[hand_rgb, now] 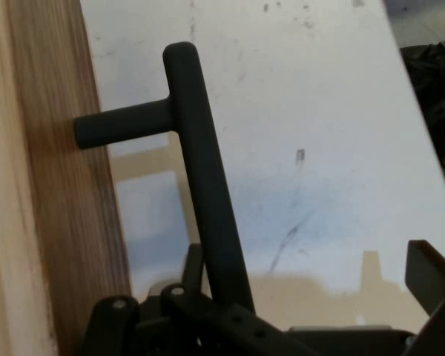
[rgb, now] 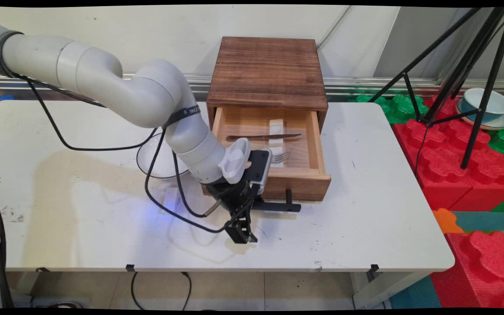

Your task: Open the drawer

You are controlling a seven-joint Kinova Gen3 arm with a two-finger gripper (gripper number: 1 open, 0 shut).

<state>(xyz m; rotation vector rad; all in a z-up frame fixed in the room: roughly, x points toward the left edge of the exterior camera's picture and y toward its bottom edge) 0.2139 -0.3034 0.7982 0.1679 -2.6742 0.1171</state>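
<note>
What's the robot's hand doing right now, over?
Gripper open, low at drawer front. Black handle beside one finger, not clamped. Drawer pulled out; knife and fork inside.

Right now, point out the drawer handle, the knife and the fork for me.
drawer handle [hand_rgb: 200, 178]: hand view, middle of the black bar.
knife [rgb: 264, 137]: main view, middle of the knife, inside the open drawer.
fork [rgb: 281, 156]: main view, tines beside the arm.

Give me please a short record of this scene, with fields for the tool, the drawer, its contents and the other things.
tool: open, just in front of the drawer's black handle
drawer: pulled out of the wooden box
contents: knife, fork
table: white, carries the box and a clear bowl behind the arm
beside table: red and green foam blocks, black tripod
</note>
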